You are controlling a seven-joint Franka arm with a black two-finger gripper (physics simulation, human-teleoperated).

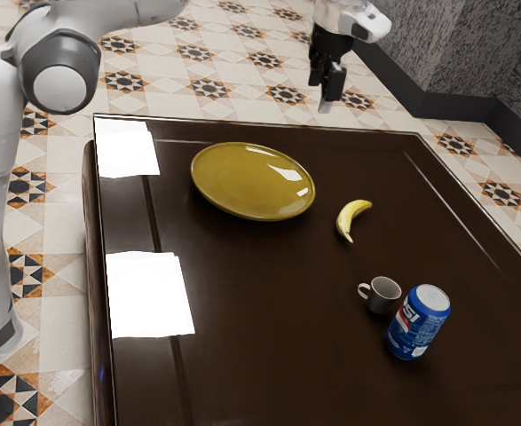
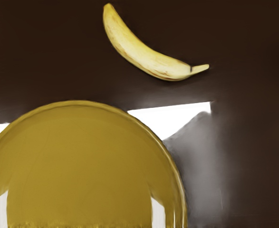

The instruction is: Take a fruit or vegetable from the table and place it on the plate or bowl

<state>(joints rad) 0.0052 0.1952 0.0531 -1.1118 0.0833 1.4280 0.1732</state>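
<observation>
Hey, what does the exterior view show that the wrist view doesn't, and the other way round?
The exterior view adds the gripper, raised high, plus a grey cup and a blue can beside it. The wrist view adds a grey blurred patch next to the plate. Both share that yellow plate, the banana lying apart from it, and the dark table.
</observation>
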